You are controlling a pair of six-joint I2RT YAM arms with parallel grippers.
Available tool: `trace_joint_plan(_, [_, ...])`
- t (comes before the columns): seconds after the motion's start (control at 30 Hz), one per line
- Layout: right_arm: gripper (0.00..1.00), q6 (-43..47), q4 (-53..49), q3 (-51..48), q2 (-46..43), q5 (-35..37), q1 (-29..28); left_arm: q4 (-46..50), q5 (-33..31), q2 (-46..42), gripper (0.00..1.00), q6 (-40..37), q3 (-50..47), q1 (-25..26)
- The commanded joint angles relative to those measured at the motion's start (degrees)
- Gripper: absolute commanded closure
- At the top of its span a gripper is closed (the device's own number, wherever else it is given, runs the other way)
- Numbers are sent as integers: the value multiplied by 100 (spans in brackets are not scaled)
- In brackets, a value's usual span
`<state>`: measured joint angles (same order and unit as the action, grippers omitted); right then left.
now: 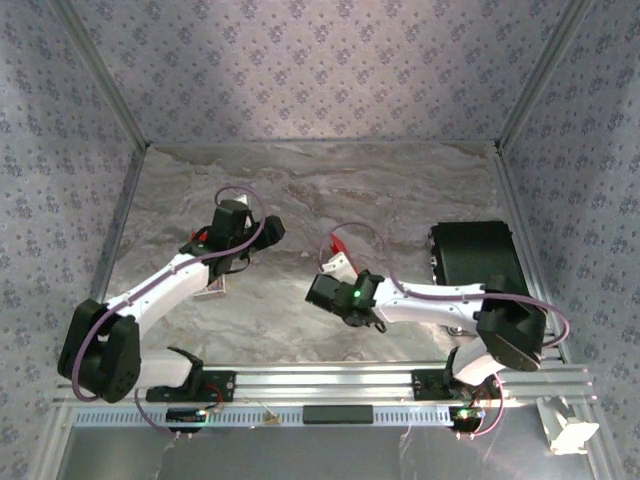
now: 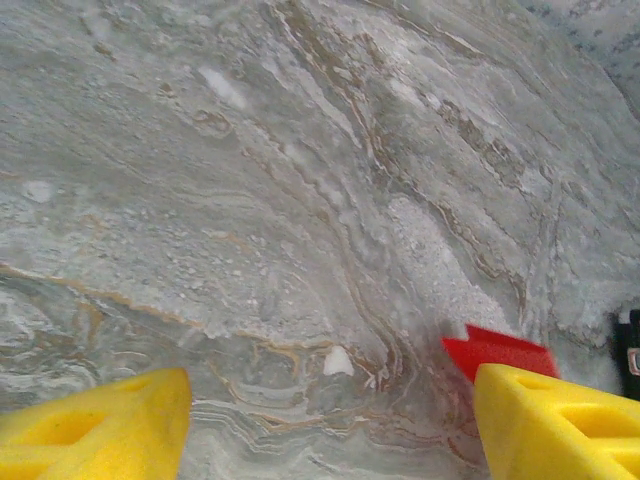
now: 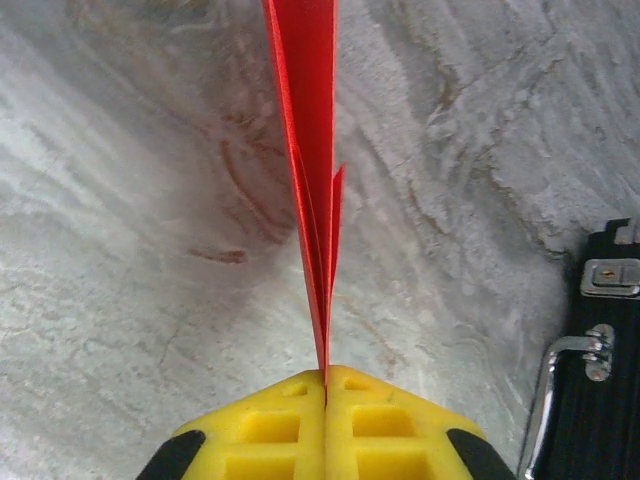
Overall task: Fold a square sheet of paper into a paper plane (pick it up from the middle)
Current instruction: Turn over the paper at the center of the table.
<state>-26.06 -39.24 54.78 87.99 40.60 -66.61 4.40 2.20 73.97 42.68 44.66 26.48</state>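
The paper plane (image 3: pixel 312 150) is bright red paper folded into narrow layers. It stands edge-on out of my right gripper (image 3: pixel 326 376), whose yellow fingers are shut on its near end. From above, its red tip (image 1: pixel 338 246) sticks out just beyond the right gripper (image 1: pixel 337 268) at mid-table. My left gripper (image 2: pixel 332 388) hangs open over bare marble with a wide gap and nothing between its fingers. A red paper corner (image 2: pixel 497 350) shows just past its right finger (image 2: pixel 550 420). I cannot tell whether they touch.
A black case (image 1: pixel 472 251) with metal latches lies at the right, close to my right gripper, and also shows in the right wrist view (image 3: pixel 605 400). A small card (image 1: pixel 212 291) lies under my left arm. Patterned walls enclose the marble table (image 1: pixel 300 190).
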Motion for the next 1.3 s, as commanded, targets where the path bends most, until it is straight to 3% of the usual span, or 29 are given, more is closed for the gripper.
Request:
trace_joint_plan(0.0, [92, 7, -83, 173, 193, -236, -88, 248, -141, -182, 26, -87, -19, -90])
trace_joint_plan(0.33, [77, 362, 748, 93, 297, -1676, -33, 348, -112, -68, 26, 97, -46, -117])
trace_joint_plan(0.4, [70, 408, 929, 25, 196, -2002, 29, 342, -82, -36, 26, 110, -59, -125])
trace_joint_plan(0.57, [68, 161, 1576, -392, -387, -2444, 359, 164, 208, 41, 26, 165, -86, -134])
trace_joint_plan(0.7, [68, 9, 2664, -1035, -922, -3564, 1133, 9, 474, 132, 32, 215, -108, -135])
trace_joint_plan(0.73, [68, 78, 3015, -1246, -1019, -4155, 1410, -30, 529, 158, 36, 233, -116, -134])
trace_joint_plan(0.93, [86, -449, 4015, -1768, -911, -5825, 2480, -373, 959, 341, 57, 393, -185, -135])
trace_joint_plan(1.0, [91, -496, 3999, -1756, -735, -6077, 2619, -403, 1027, 415, 58, 464, -164, -135])
trace_joint_plan(1.27, [90, -836, 4381, -1775, -75, -6514, 2690, -416, 1149, 532, 62, 540, -116, -131])
